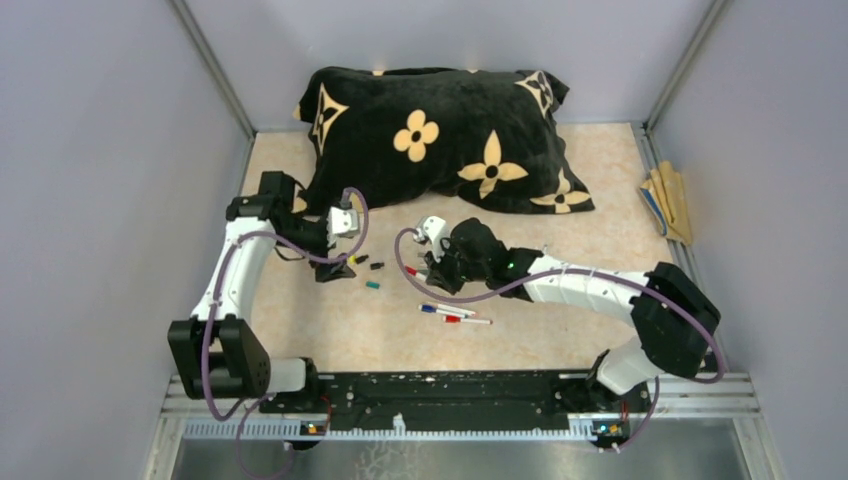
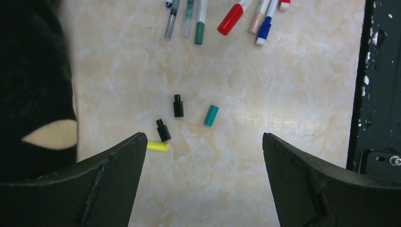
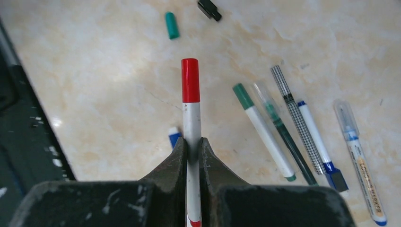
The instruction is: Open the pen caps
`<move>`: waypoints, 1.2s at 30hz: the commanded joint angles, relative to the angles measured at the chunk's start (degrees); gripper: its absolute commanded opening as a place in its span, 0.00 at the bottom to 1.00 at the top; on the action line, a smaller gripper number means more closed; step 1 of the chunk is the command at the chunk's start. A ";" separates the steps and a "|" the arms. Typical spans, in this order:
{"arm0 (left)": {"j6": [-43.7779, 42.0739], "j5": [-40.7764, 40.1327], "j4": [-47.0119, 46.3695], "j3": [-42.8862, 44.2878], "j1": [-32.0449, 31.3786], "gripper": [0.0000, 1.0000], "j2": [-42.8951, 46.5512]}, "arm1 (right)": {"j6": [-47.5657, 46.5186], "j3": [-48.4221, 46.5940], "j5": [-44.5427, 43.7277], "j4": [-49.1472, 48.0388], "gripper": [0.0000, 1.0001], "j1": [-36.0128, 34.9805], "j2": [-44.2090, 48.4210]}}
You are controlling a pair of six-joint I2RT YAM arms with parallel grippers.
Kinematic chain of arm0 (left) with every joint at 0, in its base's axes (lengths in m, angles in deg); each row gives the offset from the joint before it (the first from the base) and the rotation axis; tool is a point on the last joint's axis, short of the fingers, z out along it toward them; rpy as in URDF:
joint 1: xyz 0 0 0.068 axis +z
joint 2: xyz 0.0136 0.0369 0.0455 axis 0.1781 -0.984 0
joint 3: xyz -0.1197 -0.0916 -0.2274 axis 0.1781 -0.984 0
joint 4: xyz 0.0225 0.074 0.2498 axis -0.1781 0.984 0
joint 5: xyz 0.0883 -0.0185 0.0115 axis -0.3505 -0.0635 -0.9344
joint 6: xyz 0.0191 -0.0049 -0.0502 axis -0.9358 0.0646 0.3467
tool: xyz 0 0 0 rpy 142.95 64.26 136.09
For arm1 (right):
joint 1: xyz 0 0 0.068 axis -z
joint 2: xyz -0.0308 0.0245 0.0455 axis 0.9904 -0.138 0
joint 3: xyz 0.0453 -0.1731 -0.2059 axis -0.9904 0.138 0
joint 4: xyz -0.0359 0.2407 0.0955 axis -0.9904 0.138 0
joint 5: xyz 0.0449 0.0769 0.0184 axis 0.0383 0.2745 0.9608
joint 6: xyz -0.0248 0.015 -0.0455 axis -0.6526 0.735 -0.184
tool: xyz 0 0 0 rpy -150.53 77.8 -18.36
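My right gripper is shut on the white barrel of a pen. Its red cap is on and points away from the fingers. From above, this gripper is at mid-table, the red cap pointing left toward my left gripper. The left gripper hangs open over bare tabletop. Beyond its fingertips lie loose caps: two black, one yellow, one teal. Several more pens lie right of the held one, others nearer the arms.
A black pillow with tan flowers fills the back of the table, close behind the left gripper. A folded tan cloth lies by the right wall. A black rail runs along the near edge. Grey walls close in both sides.
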 commanded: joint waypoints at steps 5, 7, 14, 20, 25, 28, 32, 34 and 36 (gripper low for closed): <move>-10.33 -7.88 -7.94 -8.20 -14.31 0.98 13.79 | 12.46 -7.92 17.16 1.92 0.00 2.44 1.24; -11.82 -9.69 -10.68 -9.85 -16.50 0.98 16.40 | 14.24 -8.75 19.81 1.16 0.00 2.85 0.48; -14.26 -13.29 -12.77 -11.83 -21.84 0.95 18.95 | 18.57 -12.23 26.87 -0.11 0.00 3.67 -2.80; -15.03 -17.60 -16.85 -15.28 -25.48 0.88 19.59 | 20.73 -13.93 29.21 -1.37 0.00 3.76 -5.04; -14.98 -20.40 -17.57 -15.49 -26.99 0.69 17.98 | 22.06 -15.03 29.76 -2.88 0.00 4.02 -6.69; -14.66 -20.51 -17.58 -15.15 -27.70 0.63 17.85 | 22.64 -15.33 29.82 -3.39 0.00 4.12 -7.51; -13.94 -21.60 -18.08 -15.08 -28.39 0.53 17.07 | 24.05 -16.03 29.93 -4.70 0.00 4.19 -8.65; -13.34 -21.84 -18.09 -14.97 -28.69 0.44 16.62 | 24.44 -16.63 29.91 -4.83 0.00 4.32 -9.22; -13.12 -22.58 -18.14 -15.02 -28.86 0.32 16.39 | 24.75 -16.88 29.91 -4.91 0.00 4.38 -9.63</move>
